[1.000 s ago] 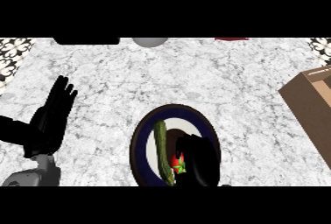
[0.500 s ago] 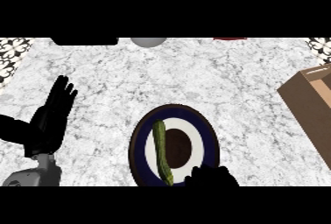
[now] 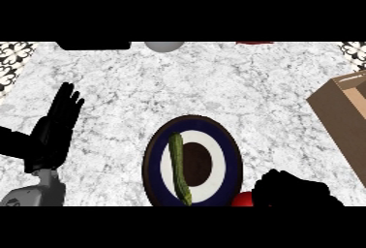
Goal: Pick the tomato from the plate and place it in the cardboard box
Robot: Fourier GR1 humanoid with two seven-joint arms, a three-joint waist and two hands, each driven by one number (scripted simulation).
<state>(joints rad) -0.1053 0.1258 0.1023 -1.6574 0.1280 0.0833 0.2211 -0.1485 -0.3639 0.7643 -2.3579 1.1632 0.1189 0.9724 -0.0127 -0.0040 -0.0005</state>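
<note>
A dark blue and white plate (image 3: 227, 145) lies at the counter's near middle with a long green cucumber (image 3: 178, 167) on its left half. The red tomato (image 3: 244, 199) shows only as a small patch at the plate's lower right rim, by the view's bottom edge. My right hand (image 3: 289, 190) is curled round it there and hides most of it. The cardboard box (image 3: 346, 121) stands at the right edge, its opening facing up. My left hand (image 3: 53, 131) rests open at the left, fingers up.
A dark object (image 3: 93, 45), a grey round object (image 3: 164, 46) and a red object (image 3: 255, 42) sit along the counter's far edge. Bare marble (image 3: 236, 87) lies between the plate and the box.
My right hand has taken the tomato off the plate's middle and shifted right and toward the near edge. The cucumber and the left hand have stayed put.
</note>
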